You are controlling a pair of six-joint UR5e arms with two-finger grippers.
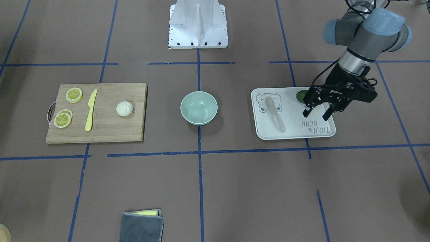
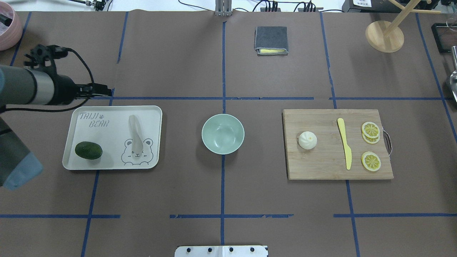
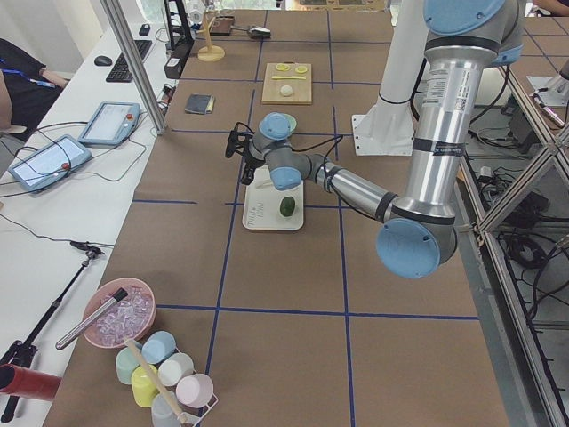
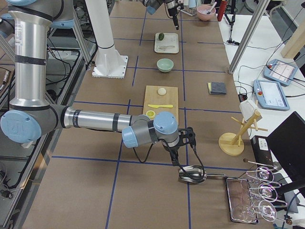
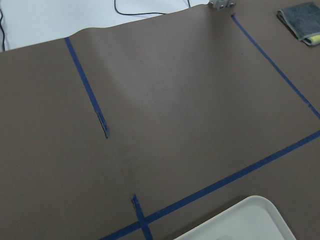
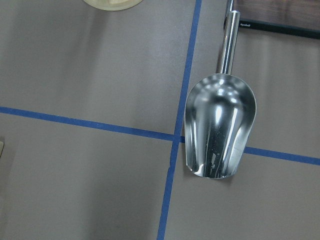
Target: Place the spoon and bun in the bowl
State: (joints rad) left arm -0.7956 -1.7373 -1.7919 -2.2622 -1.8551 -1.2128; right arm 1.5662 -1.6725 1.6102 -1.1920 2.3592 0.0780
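Observation:
The cream-white spoon (image 1: 275,114) lies on the whitish bear tray (image 1: 322,132), also in the overhead view (image 2: 135,137). The white bun (image 1: 124,109) (image 2: 307,140) sits on the wooden cutting board (image 1: 100,131). The mint-green bowl (image 1: 199,108) (image 2: 222,134) stands empty at the table's middle. My left gripper (image 1: 318,113) is open and empty. It hovers above the tray's far edge (image 2: 103,93), to the side of the spoon. My right gripper (image 4: 175,156) shows only in the exterior right view, far from the board, and I cannot tell whether it is open.
A dark green fruit (image 2: 88,150) lies on the tray. A yellow knife (image 2: 345,142) and lemon slices (image 2: 370,129) lie on the board. A metal scoop (image 6: 220,130) lies under the right wrist. A folded grey cloth (image 2: 271,40) lies at the far side.

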